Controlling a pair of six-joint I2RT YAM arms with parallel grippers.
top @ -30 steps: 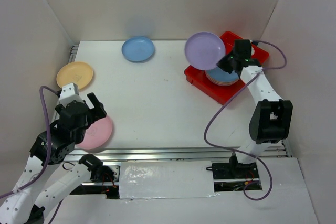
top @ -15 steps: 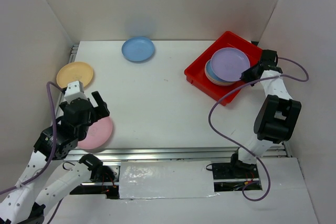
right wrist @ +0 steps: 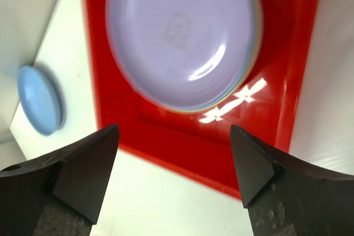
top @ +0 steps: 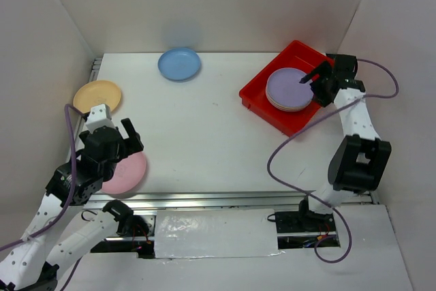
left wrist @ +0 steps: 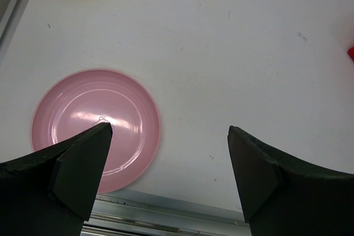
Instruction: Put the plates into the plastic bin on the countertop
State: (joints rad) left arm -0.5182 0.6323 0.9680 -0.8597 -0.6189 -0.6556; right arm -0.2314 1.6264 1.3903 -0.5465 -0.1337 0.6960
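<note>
The red plastic bin (top: 262,99) sits at the back right of the white countertop (top: 204,127). Inside it a lilac plate (top: 287,86) tops a stack of plates; the right wrist view shows that lilac plate (right wrist: 180,31) in the bin (right wrist: 287,81). My right gripper (top: 308,78) hangs open just over the stack's right edge, holding nothing. A pink plate (top: 129,174) lies at the front left, a yellow plate (top: 97,97) at the left edge, a blue plate (top: 180,63) at the back. My left gripper (top: 121,142) hovers open above the pink plate (left wrist: 94,128).
White walls enclose the countertop on three sides. A metal rail (top: 231,199) runs along the near edge, and the pink plate lies close to it. The bin stands angled, near the right wall.
My right gripper carried the lilac plate down onto the stack in the bin, then opened and let it go. The left arm shifted only slightly.
</note>
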